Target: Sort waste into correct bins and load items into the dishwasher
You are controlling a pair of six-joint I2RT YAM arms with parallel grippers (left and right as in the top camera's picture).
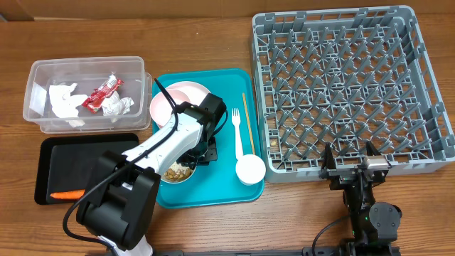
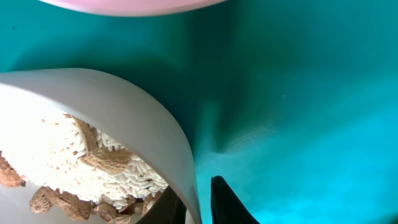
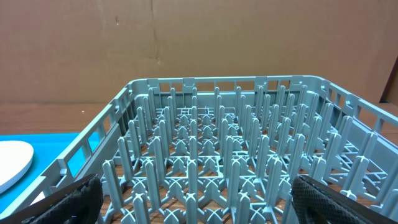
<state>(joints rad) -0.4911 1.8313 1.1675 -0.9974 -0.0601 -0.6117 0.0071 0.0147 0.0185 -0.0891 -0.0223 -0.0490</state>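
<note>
White bowl (image 2: pixel 124 118) of rice (image 2: pixel 118 168) sits near the teal tray's (image 1: pixel 213 193) front edge, rim between the left gripper's still-open fingers, likely for emptying; the right gripper (image 1: pixel 351 167) hangs splayed and empty beside the grey rack (image 1: pixel 341 92)

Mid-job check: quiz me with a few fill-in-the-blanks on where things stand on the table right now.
1. The carrot lies in the shallow tray, whose colour is ___.
2. The dish rack holds ___ dishes.
3. The right claw stands ___, with nothing between its fingers.
4. The bowl at the left claw contains rice and sits on a serving tray coloured ___.

Missing words: black; no; open; teal.
</note>
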